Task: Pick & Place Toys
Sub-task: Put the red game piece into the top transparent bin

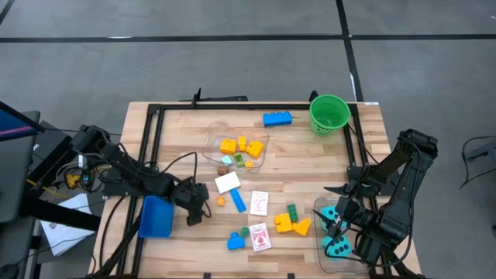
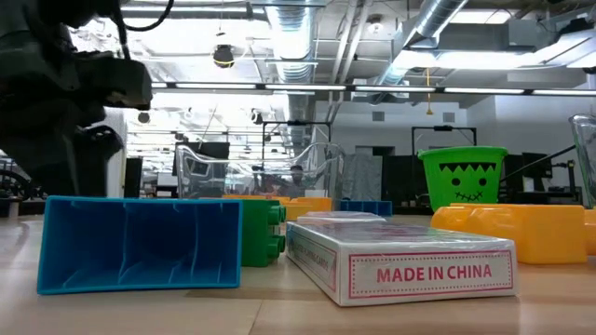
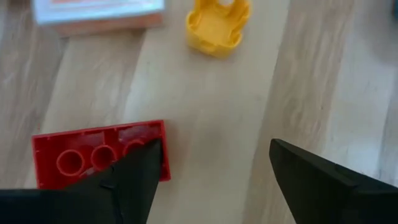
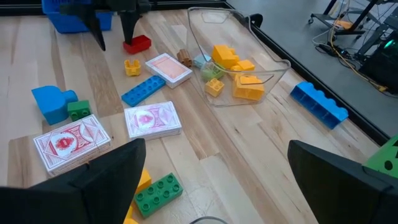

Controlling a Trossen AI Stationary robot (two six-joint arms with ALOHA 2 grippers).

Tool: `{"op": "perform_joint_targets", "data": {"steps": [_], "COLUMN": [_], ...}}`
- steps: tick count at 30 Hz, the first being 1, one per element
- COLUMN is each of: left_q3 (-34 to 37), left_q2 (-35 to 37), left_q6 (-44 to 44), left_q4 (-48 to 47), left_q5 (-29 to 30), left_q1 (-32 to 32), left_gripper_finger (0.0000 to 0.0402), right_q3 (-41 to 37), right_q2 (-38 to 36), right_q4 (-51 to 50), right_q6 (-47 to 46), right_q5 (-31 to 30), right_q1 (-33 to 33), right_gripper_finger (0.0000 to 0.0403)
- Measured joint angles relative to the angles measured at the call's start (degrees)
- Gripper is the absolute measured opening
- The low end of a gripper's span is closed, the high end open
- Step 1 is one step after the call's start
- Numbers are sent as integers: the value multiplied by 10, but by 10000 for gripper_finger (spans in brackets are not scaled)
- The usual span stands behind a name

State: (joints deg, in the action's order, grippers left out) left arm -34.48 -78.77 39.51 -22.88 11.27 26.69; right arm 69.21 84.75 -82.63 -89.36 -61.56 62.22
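My left gripper (image 3: 214, 168) is open, low over the table beside the blue tray (image 1: 157, 217); it also shows in the right wrist view (image 4: 115, 28). A red brick (image 3: 99, 152) lies flat on the wood, one end behind one finger (image 3: 134, 180). A small yellow brick (image 3: 217, 25) lies past the open gap. My right gripper (image 4: 214, 180) is open and empty at the near right, over a clear tub (image 1: 319, 208) holding two teal dice (image 1: 339, 246). My left gripper has one finger (image 3: 134, 180) standing in front of the red brick's end (image 3: 155, 140), coming from above. The finger hides that spot, and I cannot tell whether it touches the brick. The brick lies flat on the table, outside the gap between the fingers.
A second clear tub (image 1: 236, 147) holds yellow bricks. Picture cards (image 1: 259, 202), a long blue brick (image 1: 237, 200), yellow (image 1: 291, 225) and green (image 1: 292, 211) bricks lie mid-table. A blue brick (image 1: 277, 118) and the green bucket (image 1: 329, 114) stand at the far edge.
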Motion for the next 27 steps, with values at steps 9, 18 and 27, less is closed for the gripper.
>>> {"op": "perform_joint_targets", "data": {"steps": [9, 18, 27], "left_q3": [0, 0, 10], "left_q2": [11, 9, 10], "left_q6": [-5, -3, 0], "left_q4": [-3, -6, -10], "left_q5": [3, 3, 10], "left_q1": [5, 4, 4], "left_gripper_finger": [285, 224, 144], "right_q3": [0, 0, 0], "right_q2": [0, 0, 0], "right_q4": [8, 8, 10], "right_q6": [13, 13, 13], "right_q5": [0, 0, 0], "right_q1": [0, 0, 0], "right_gripper_finger": [384, 384, 384]}}
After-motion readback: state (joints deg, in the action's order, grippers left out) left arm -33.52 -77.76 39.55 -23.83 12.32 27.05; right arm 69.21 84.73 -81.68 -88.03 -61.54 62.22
